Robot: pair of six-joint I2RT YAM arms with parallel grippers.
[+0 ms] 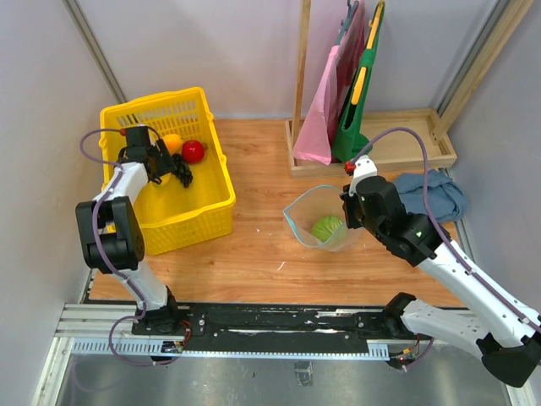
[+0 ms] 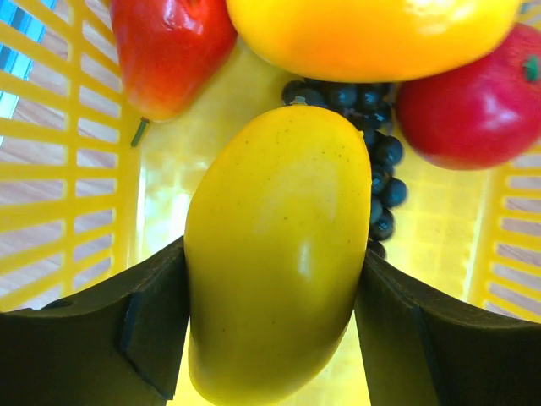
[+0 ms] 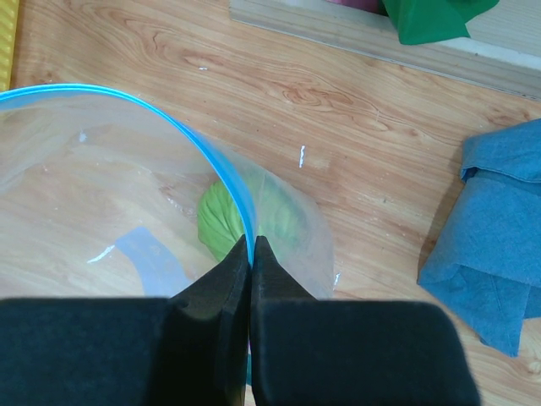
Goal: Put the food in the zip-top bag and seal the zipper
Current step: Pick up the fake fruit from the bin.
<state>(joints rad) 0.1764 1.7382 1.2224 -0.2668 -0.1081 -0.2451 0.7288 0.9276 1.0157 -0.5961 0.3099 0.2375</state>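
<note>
My left gripper [image 1: 172, 173] is inside the yellow basket [image 1: 207, 207], shut on the yellow piece [image 2: 275, 254]; its fingers [image 2: 152, 330] press both of its sides. Around it lie the orange-yellow mango [image 2: 372, 34], two red ones [image 2: 169, 51] [image 2: 473, 106] and the dark grape bunch [image 2: 376, 169]. My right gripper [image 3: 251, 241] is shut on the blue zipper [image 3: 169, 127] at the rim of the clear zip-top bag [image 1: 317, 222], holding its mouth open. The pale green round one [image 1: 327, 227] sits inside the bag, also in the right wrist view [image 3: 221, 222].
A wooden tray [image 1: 406, 152] at the back holds pink and green bags on a stand. A blue cloth [image 1: 435, 194] lies right of the bag, also in the right wrist view [image 3: 499, 245]. Walls close in on both sides.
</note>
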